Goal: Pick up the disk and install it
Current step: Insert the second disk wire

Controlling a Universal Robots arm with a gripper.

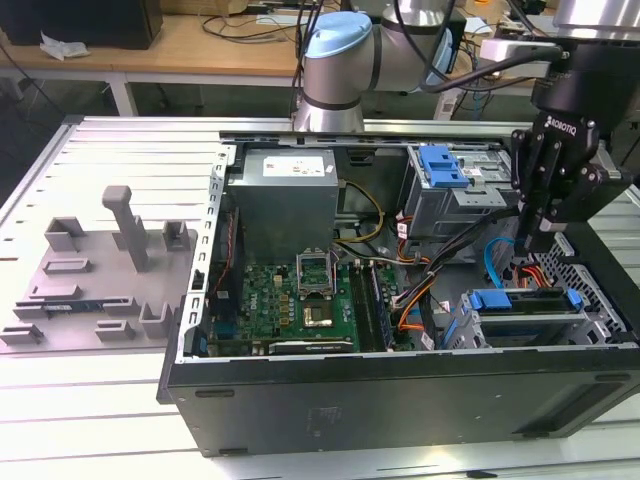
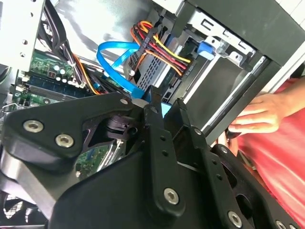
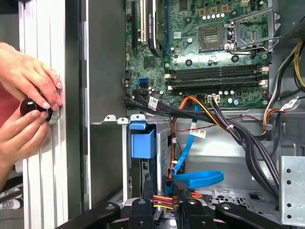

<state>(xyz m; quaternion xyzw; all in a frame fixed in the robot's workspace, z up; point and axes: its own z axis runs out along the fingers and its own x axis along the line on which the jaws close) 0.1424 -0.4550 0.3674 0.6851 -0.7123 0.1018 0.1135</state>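
Note:
The disk (image 1: 525,322), silver with a blue frame along its edge, stands on edge in the drive cage at the exterior view's right end of the open computer case (image 1: 400,390). In the first wrist view its blue frame (image 3: 143,143) sits inside the metal cage. My gripper (image 1: 533,245) hangs point-down just above the cage. Its black fingers (image 3: 147,195) stand a narrow gap apart with nothing between them. In the second wrist view the gripper (image 2: 164,106) is over blue plastic and a bundle of coloured power wires (image 2: 162,45).
A looped blue data cable (image 3: 200,179) and black cable bundles (image 3: 238,138) run beside the cage. The motherboard (image 1: 300,295) and grey power supply (image 1: 280,195) fill the case's other end. A person's hands (image 3: 28,95) hold a black knob beside the case wall. A grey fixture (image 1: 100,270) lies outside.

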